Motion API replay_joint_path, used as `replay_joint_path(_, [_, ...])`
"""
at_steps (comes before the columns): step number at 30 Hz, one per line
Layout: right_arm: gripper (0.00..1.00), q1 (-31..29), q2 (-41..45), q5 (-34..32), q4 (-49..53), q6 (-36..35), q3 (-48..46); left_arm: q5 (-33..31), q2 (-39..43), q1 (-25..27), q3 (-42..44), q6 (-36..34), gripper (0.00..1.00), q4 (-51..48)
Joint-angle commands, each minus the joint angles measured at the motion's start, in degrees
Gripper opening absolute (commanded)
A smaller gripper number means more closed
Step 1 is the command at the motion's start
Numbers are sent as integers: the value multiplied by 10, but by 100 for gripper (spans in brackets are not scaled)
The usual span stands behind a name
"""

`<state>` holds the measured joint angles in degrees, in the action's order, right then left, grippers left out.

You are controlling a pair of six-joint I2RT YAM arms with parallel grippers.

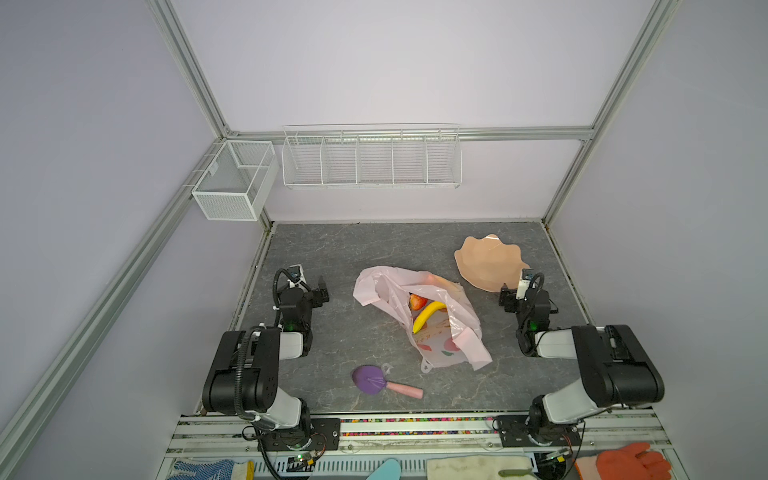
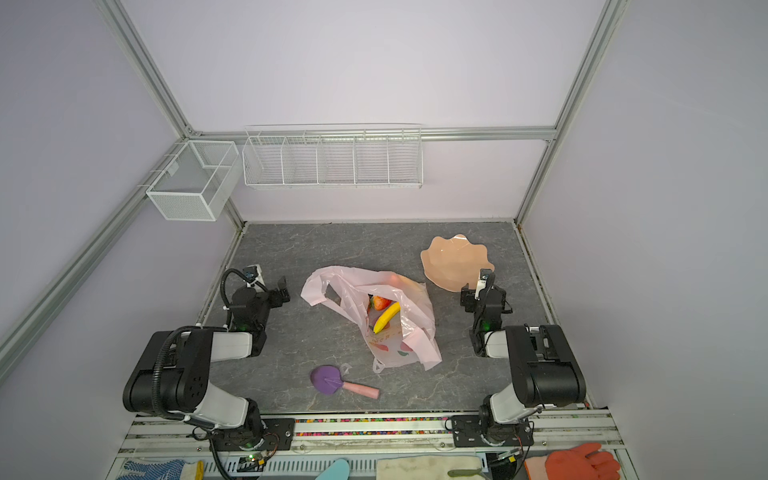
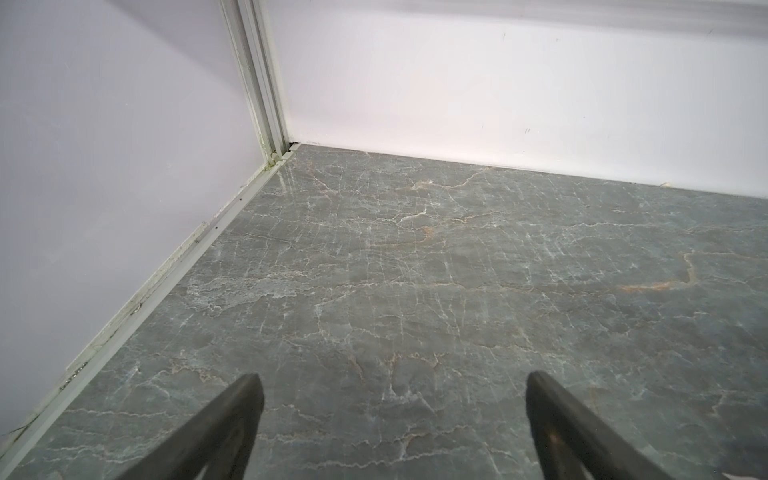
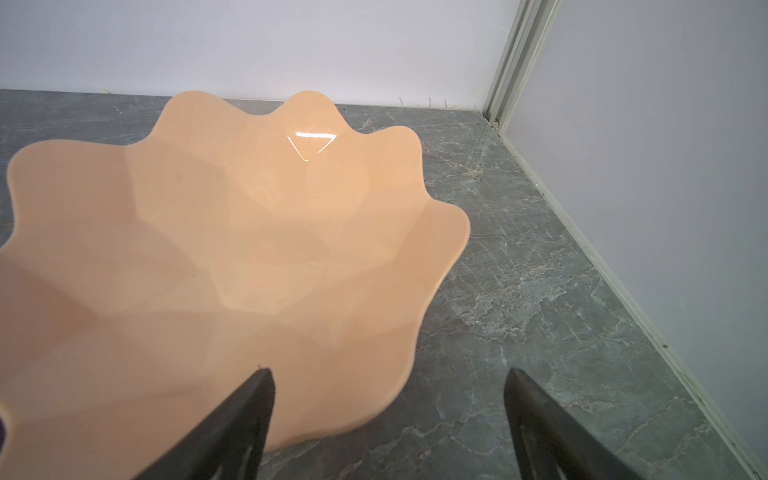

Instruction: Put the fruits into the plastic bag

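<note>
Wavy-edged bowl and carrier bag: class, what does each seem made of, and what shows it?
Peach wavy-edged bowl: probably hard glossy plastic; a sharp light reflection sits on its smooth wall. Pink carrier bag: thin translucent plastic film; it lies in soft crinkled folds.

Both arms are built alike: the left arm (image 1: 266,386) and right arm (image 1: 615,374) pair bulky, glossy black joint housings with pale grey-white link tubes. A ribbed black hose (image 1: 240,370) runs along the left arm's large housing, and thin black cables (image 1: 276,284) loop beside each wrist. A small green light (image 1: 289,326) glows on each forearm joint. White camera blocks (image 1: 297,274) top the wrists. Flat black base plates (image 1: 324,426) carry bright screw heads. In the wrist views, the left gripper (image 3: 392,386) and right gripper (image 4: 388,380) have matte dark, tapering fingers (image 3: 232,415).
</note>
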<state>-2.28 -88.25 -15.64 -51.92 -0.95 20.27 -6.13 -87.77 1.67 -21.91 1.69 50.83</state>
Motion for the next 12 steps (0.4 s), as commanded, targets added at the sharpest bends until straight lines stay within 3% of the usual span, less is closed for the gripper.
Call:
replay_joint_path(1, [89,1,3,-8,-7,6,5,4,-7,-4,-11,-6,99,-7])
replay_joint_path(12, [89,11,5,9,-4,11,5,4,-6,-4,-10,-6,99,-6])
